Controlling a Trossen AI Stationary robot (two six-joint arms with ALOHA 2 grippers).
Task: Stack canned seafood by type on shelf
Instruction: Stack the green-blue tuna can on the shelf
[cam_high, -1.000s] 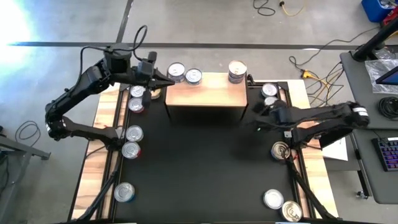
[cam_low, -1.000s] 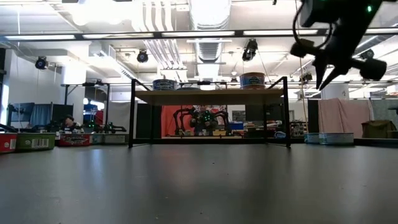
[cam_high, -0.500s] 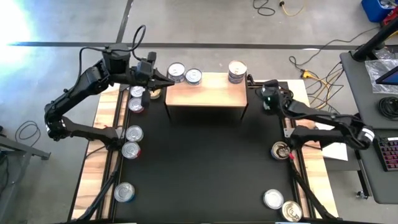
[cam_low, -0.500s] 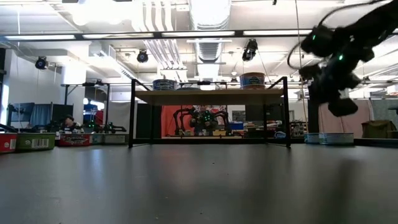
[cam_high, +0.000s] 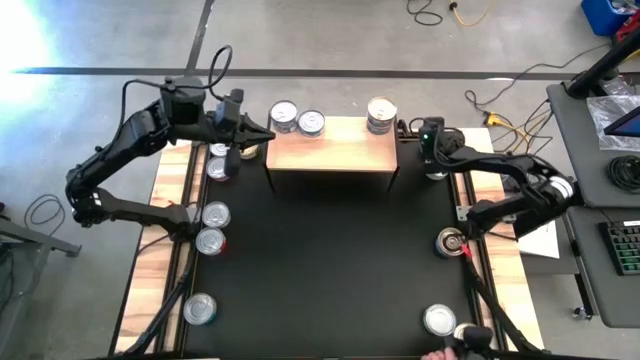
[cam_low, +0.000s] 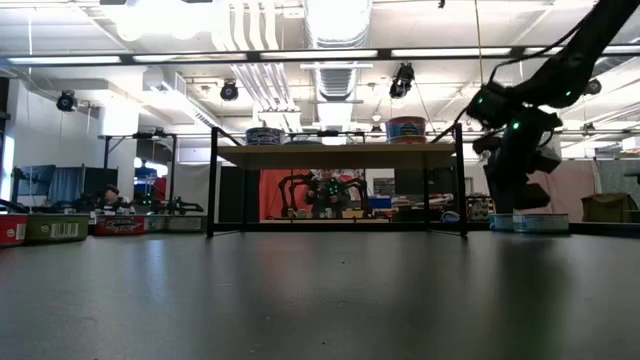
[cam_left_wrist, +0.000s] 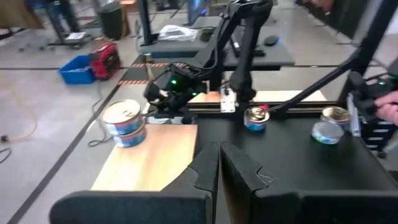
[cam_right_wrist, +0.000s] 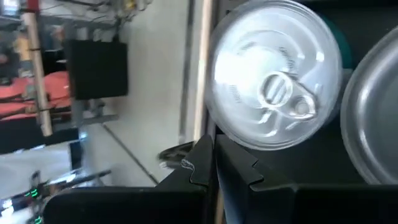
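Shelf (cam_high: 330, 146): far-centre of your worktop (cam_high: 330, 260), wood top. On it: two single tins (cam_high: 297, 119) at left end, stack of two (cam_high: 380, 114) at right end. Loose tins line both worktop edges. Left pincer (cam_high: 266, 135): fully closed, empty, at shelf's left end. Right pincer (cam_high: 432, 165): fully closed, empty, above tins (cam_right_wrist: 273, 81) beside shelf's right end

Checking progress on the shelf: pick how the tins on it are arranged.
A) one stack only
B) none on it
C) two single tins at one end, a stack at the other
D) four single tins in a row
C: the shelf carries two single tins at one end and a stack at the other.
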